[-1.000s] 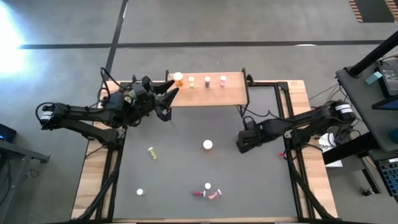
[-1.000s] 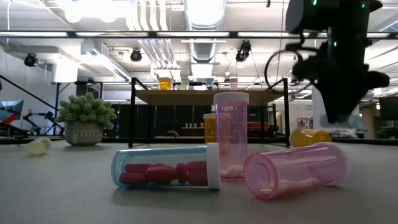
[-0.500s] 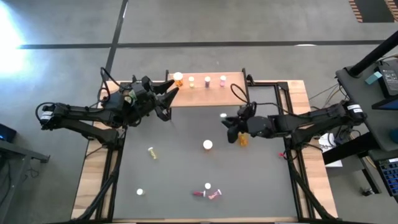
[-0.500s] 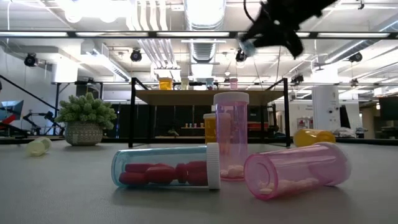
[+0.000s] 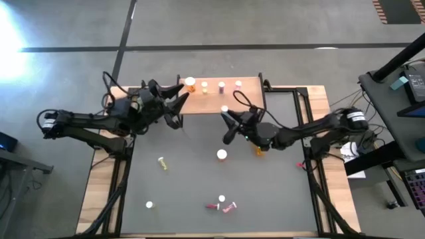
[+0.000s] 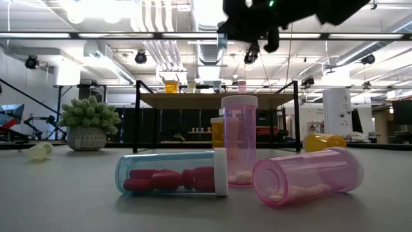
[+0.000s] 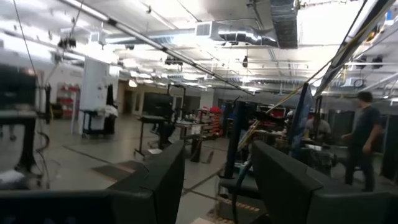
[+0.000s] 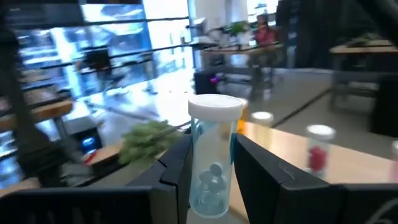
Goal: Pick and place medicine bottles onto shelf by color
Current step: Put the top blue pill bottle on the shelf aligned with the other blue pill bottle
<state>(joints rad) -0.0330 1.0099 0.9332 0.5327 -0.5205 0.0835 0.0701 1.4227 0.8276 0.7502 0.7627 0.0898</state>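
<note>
The shelf (image 5: pixel 226 96) stands at the table's far edge with several white-capped bottles upright on it, an orange one (image 5: pixel 190 83) at its left end. My right gripper (image 5: pixel 228 121) is shut on a clear bluish bottle (image 8: pixel 210 163), raised above the table just near of the shelf; it also shows in the low view (image 6: pixel 250 18). My left gripper (image 5: pixel 180 95) is open and empty at the shelf's left end. More bottles stand or lie on the table: a white-capped one (image 5: pixel 222 155), an orange one (image 5: pixel 259 149), a yellowish one (image 5: pixel 162 162). My right gripper pinches the bluish bottle's body (image 8: pixel 198 186) between its two fingers, below the white cap (image 8: pixel 216 106). The fingers (image 8: pixel 177 171) stand on two opposite sides of the body. The bottle is lifted clear of the table, its cap end past the fingertips.
Pink and teal bottles (image 5: pixel 222 204) lie or stand near the table's near edge, close to the low camera (image 6: pixel 172 173). A lone white-capped bottle (image 5: pixel 149 205) stands near left. A green plant (image 6: pixel 89 122) sits at the left. A person (image 7: pixel 364 146) stands beyond the table.
My right gripper has risen from the table beside the lying orange bottle and gone left and toward the shelf, turning as it went, with the bluish bottle lifted clear. The orange bottle stays on the table.
</note>
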